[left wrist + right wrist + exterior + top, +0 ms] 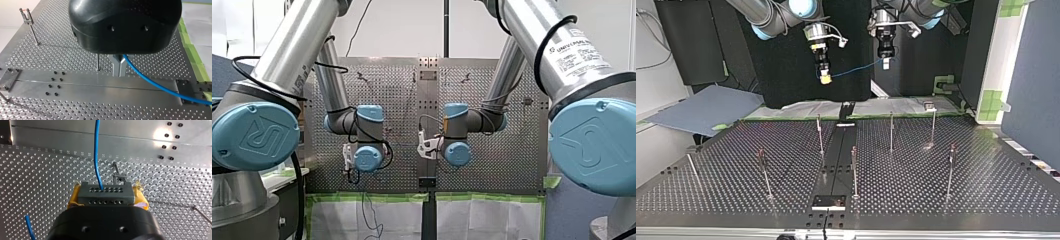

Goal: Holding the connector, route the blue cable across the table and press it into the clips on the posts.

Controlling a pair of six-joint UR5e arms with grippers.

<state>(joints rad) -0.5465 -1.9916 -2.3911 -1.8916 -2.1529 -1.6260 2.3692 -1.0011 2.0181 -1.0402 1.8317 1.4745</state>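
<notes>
Right now my right tool [107, 196] has its yellow pads [72, 200] clamped tight on the grey connector [104, 191]. From it the blue cable [96, 152] runs straight ahead over the perforated desk [37, 175]. A post [117, 173] stands just ahead of the connector. My left tool [119, 73] has its metal fingers [116, 66] pinched together on the same cable, which trails off to one side. In the top view the cable hangs in the air between the two tools, well clear of the upright posts on the desk.
</notes>
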